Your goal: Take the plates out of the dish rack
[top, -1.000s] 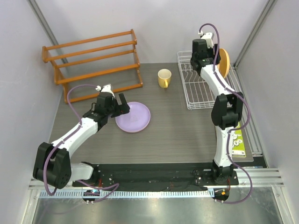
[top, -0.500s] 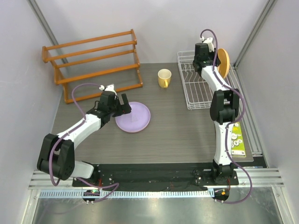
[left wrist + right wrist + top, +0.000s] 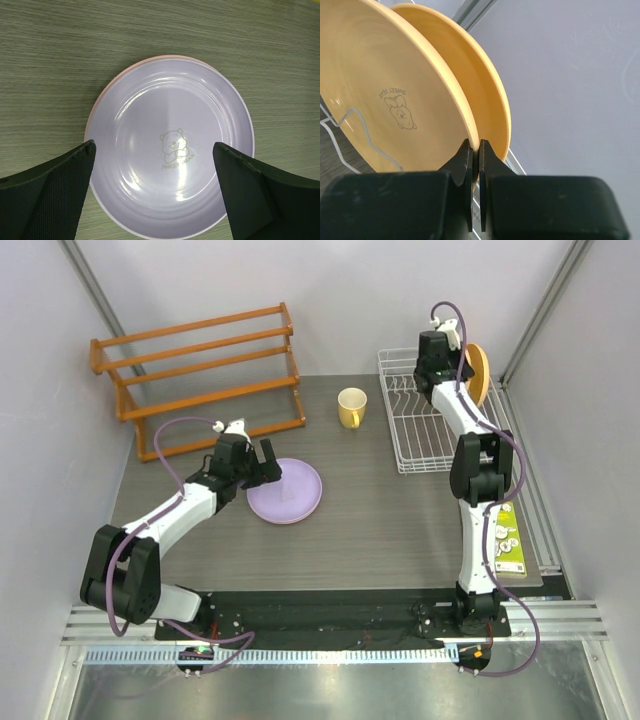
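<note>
Pinching orange-yellow plate (image 3: 380, 75), right gripper (image 3: 475, 146).

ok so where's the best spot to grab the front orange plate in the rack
The exposed rim, edge-on, one finger per face: the front orange plate stands on edge in the dish rack with the second plate close behind. The right gripper pinches there.

two orange-yellow plates (image 3: 385, 100), one lilac plate (image 3: 170, 150), one pink plate (image 3: 107, 86), one yellow mug (image 3: 351, 406), one white dish rack (image 3: 420, 445), one wooden rack (image 3: 190, 326).
</note>
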Controlling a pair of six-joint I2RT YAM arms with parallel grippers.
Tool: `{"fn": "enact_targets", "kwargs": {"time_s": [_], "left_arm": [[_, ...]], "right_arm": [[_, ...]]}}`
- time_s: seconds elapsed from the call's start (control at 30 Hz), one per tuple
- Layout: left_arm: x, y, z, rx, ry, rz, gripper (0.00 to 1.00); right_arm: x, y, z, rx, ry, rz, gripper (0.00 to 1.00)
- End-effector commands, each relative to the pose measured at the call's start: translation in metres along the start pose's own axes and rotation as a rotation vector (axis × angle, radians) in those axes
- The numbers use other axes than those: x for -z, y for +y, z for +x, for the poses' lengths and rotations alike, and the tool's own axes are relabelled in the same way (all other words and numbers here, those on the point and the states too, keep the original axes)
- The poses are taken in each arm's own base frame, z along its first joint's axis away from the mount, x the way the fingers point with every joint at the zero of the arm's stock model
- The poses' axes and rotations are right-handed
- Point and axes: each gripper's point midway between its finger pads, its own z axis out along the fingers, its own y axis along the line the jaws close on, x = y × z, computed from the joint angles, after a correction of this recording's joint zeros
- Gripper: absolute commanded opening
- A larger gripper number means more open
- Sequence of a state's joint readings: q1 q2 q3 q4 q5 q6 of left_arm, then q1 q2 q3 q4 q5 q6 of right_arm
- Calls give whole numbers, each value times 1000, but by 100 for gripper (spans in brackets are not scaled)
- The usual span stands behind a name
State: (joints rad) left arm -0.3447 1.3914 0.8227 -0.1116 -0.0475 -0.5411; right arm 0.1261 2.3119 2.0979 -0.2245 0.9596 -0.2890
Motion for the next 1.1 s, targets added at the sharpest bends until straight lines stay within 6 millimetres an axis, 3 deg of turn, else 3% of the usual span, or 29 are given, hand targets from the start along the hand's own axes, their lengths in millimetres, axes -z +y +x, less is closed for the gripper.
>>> {"fn": "enact_targets", "kwargs": {"time_s": [0.0, 0.07, 0.3, 0.6, 0.7, 0.73, 0.77, 0.8, 0.83, 0.87, 0.9, 0.97, 1.0, 1.03, 1.07], "left_arm": [[5, -16, -25, -2, -64, 51, 99], [7, -16, -26, -1, -69, 54, 99], [11, -18, -28, 0, -76, 61, 99], [20, -19, -29, -3, -84, 72, 100], [23, -23, -34, -3, -96, 89, 100], [24, -25, -35, -2, -96, 98, 100], [24, -27, -37, -2, -104, 105, 100], [25, -29, -40, -3, -112, 111, 99], [27, -36, -39, -8, -105, 144, 100], [28, -40, -40, -11, -105, 159, 99], [30, -45, -44, -15, -118, 178, 99], [32, -51, -45, -19, -123, 201, 99], [33, -56, -48, -24, -133, 221, 99], [34, -59, -48, -24, -135, 230, 100], [35, -61, -50, -26, -139, 242, 99]], "right_arm": [[39, -60, -59, -161, -122, 154, 1], [50, -73, -68, -172, -169, 205, 1], [85, -99, -73, -147, -207, 380, 1], [119, -124, -76, -236, -223, 408, 1], [141, -119, -86, -239, -238, 298, 1], [143, -101, -78, -260, -220, 210, 1], [156, -111, -87, -301, -233, 144, 1], [163, -97, -95, -329, -260, 17, 1], [168, -91, -83, -268, -216, -51, 1], [179, -93, -88, -360, -216, -123, 1], [188, -82, -89, -363, -218, -212, 1], [202, -71, -78, -371, -178, -333, 1], [211, -77, -79, -402, -177, -378, 1], [221, -57, -68, -378, -151, -500, 1], [229, -51, -64, -383, -142, -561, 1]]}}
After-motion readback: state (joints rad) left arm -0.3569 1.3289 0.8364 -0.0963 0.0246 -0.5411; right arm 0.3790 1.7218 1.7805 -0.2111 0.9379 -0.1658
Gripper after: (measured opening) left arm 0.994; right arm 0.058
